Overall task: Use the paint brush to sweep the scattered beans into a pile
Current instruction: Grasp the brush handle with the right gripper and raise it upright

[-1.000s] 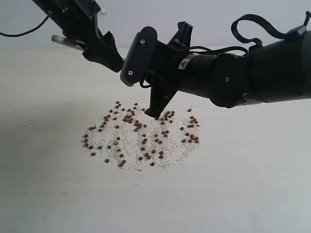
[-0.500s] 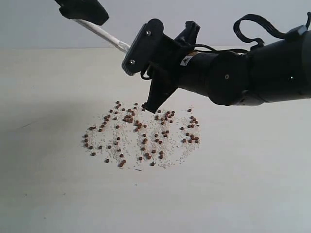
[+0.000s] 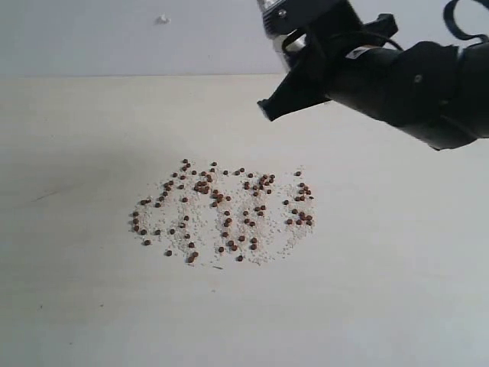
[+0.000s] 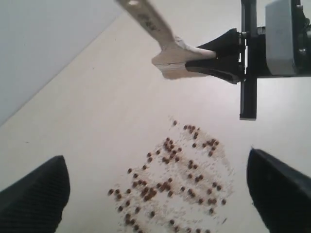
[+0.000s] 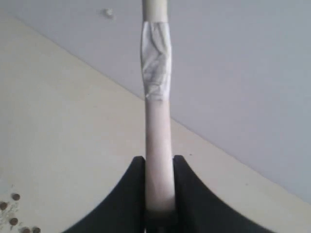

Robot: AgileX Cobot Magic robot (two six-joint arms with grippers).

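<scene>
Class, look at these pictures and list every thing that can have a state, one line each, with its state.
Tiny round reddish-brown beans: scattered over the pale table, not yet piled.
Black right gripper: shut on the flat paint brush with cream handle and silver ferrule.
Paint brush: held up off the table, clear of the beans.
Black left gripper: open, holding nothing.

A pale cream counter [image 3: 397,298], flat and matte, spreads below the right jaws and runs back to a plain grey-blue wall [image 3: 92,38] behind them, meeting it in one straight line. Well to the left of the jaws a small white speck [image 3: 162,19] sits on the wall, perhaps chipped paint. The light is soft and even, with no hard shadows
</scene>
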